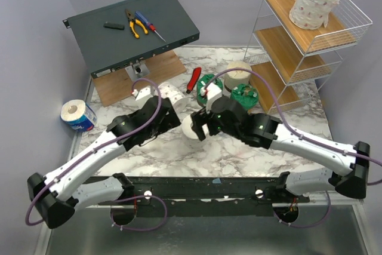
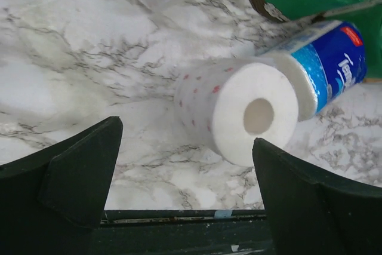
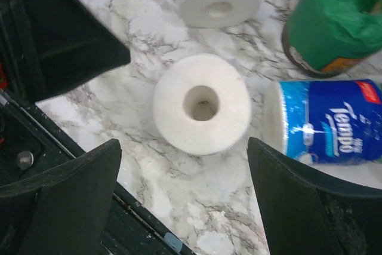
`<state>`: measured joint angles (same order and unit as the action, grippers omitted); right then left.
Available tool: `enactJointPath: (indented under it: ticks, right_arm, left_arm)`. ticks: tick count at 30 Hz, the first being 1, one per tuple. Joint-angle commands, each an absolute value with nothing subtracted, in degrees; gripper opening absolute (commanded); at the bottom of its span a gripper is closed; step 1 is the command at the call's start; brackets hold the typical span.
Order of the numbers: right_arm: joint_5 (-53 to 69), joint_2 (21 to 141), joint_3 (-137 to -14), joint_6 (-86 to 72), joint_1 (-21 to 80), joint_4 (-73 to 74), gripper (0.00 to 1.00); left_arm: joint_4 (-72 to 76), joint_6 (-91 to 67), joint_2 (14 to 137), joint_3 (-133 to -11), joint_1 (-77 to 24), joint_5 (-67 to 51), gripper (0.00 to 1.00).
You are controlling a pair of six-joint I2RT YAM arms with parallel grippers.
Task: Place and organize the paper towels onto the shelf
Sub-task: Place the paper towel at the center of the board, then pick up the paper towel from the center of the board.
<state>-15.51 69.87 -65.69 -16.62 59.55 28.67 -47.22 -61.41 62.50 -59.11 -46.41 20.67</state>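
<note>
The right gripper point(image 3: 184, 143) is hanging wide open and empty over a white roll point(image 3: 202, 104), and the left gripper point(image 2: 185, 135) is gaping just as wide and empty at the same roll. Both arms are crowding 1 spot, so the likeliest trouble is the 2 grippers knocking together if both are closing in at once. In the left wrist view the roll is standing on its end, so a finger nudging it is risking tipping it into the blue-wrapped roll point(image 3: 328, 120) just beside it. A hard squeeze is also risking crushing it. It is looking fat and soft, white with pink specks, with a hollow core. 1 matching roll point(image 1: 313, 1) is sitting on the top tier of the shelf point(image 1: 280, 40), well apart from this cluster on the worktop point(image 1: 173, 153)
</note>
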Motion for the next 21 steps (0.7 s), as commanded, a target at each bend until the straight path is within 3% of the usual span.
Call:
enactJointPath:
  ticks: [1, 6, 12, 21]
  right_arm:
    - [-23.73, 77.36, -70.13, -13.65, 65.70, 29.41, 0.87]
    - [-24.35, 84.60, -73.67, -13.36, 66.99, 29.93, 0.80]
    - [-26.11, 90.57, -78.40, -13.17, 68.29, 31.11, 0.79]
    - [-27.99, 97.14, -82.35, -13.91, 68.50, 33.30, 0.66]
  left_arm:
    - [-49.27, -63.28, 54.47, -51.05, -40.88, 24.41, 0.99]
    - [-45.47, -62.06, 48.83, -41.71, -32.44, 18.84, 0.99]
    - [-42.89, -62.57, 45.70, -36.24, -29.27, 16.37, 0.99]
    - [-42.63, -62.06, 45.30, -34.14, -26.49, 14.87, 0.99]
